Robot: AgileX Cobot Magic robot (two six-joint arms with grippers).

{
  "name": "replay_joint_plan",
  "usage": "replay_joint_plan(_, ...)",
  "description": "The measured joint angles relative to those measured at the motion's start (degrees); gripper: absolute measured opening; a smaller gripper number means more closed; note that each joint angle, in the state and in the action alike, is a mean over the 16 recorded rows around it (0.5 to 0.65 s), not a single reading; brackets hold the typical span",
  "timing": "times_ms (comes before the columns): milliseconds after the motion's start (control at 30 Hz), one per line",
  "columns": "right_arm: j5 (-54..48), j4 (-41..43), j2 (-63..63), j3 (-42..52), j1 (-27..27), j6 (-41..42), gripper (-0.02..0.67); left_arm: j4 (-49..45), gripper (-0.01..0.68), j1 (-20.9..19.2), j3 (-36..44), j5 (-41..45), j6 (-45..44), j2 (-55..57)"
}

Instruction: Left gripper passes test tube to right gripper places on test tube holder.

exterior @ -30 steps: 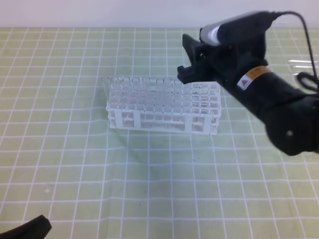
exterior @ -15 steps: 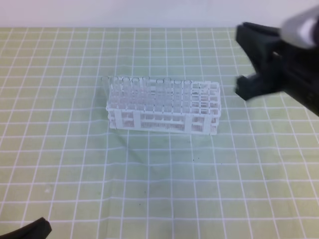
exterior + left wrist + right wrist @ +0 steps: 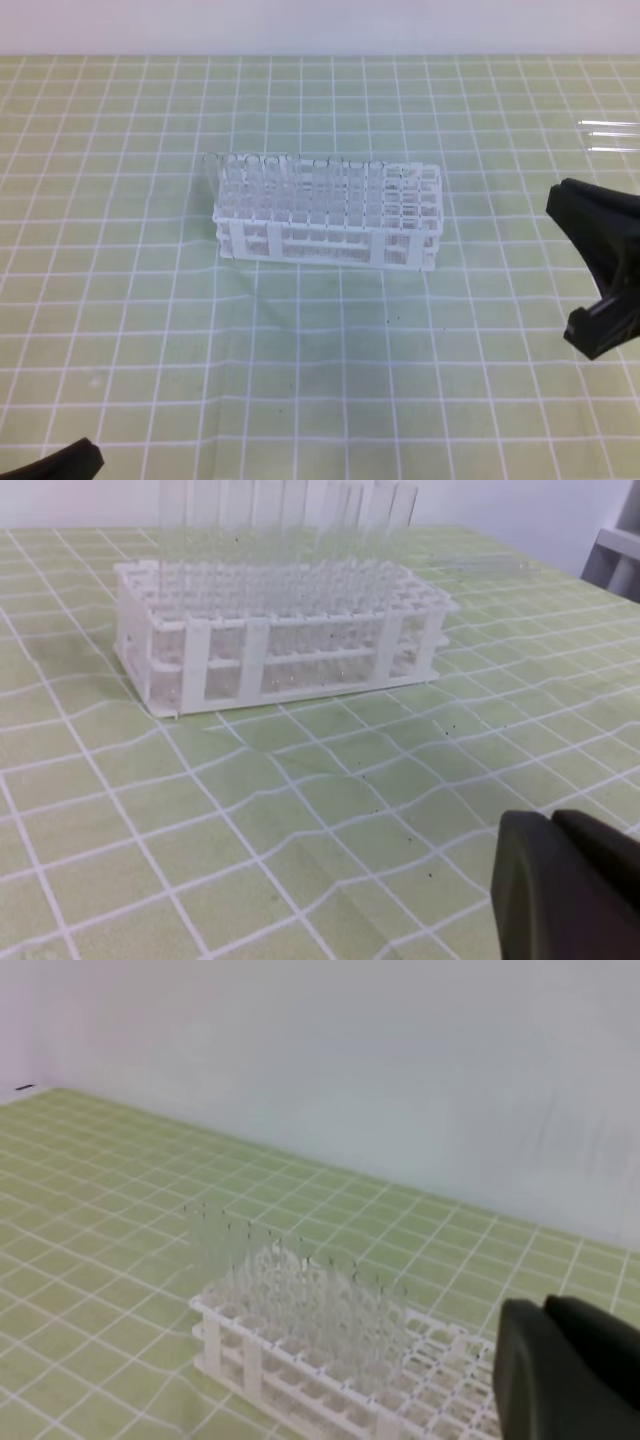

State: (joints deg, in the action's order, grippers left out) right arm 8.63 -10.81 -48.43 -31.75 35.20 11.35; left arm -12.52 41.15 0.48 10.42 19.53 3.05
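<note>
A pale green mat with a white grid (image 3: 330,350) covers the table, and a plain light wall rises behind its far edge. The white rack (image 3: 330,215) stands near the middle of the mat, clear tubes (image 3: 265,180) upright in its left rows. Three more tubes (image 3: 608,137) lie at the right edge. The right gripper (image 3: 600,290) hangs at the right edge, fingers apart, holding nothing. The left gripper (image 3: 565,885) sits at the near left corner, fingers apart and empty.
</note>
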Motion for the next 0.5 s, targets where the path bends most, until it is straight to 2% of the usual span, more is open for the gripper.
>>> replay_joint_plan(267,2.08,-0.35,2.01,2.72,-0.46,1.69,-0.013,-0.03,-0.002,-0.02,0.18,-0.02,0.0,0.08)
replay_joint_plan(500,4.06,-1.78,8.13,7.88,-4.16,3.87,-0.013,-0.02,-0.002,-0.01,0.12,0.0,0.01,0.06)
